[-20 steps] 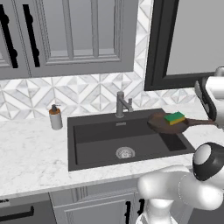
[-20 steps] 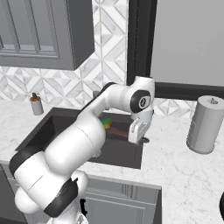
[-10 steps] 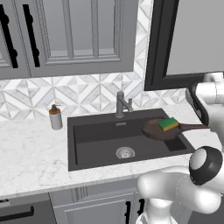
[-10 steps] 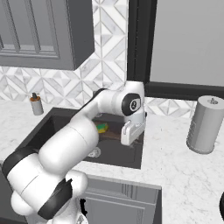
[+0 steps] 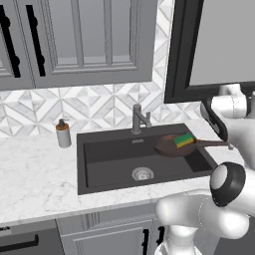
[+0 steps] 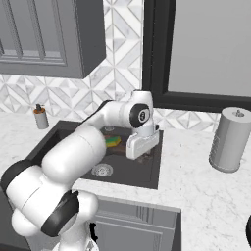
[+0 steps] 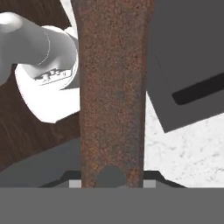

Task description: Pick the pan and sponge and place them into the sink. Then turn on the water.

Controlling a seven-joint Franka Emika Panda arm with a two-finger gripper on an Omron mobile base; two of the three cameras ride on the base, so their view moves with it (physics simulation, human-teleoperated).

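A: How many of each?
B: One pan (image 5: 172,145), one sponge (image 5: 184,140) on it, one sink (image 5: 99,162) with one faucet (image 5: 138,118).
A: And on the counter?
B: One soap bottle (image 5: 63,133) off the sink's left edge, one grey canister (image 6: 230,139) to its right.

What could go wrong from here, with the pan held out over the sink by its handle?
The sponge lies loose in the pan, so a tilt could tip it out. The gripper holds only the handle's far end; the pan might sag or twist. The pan hangs near the sink right wall and could clip it.
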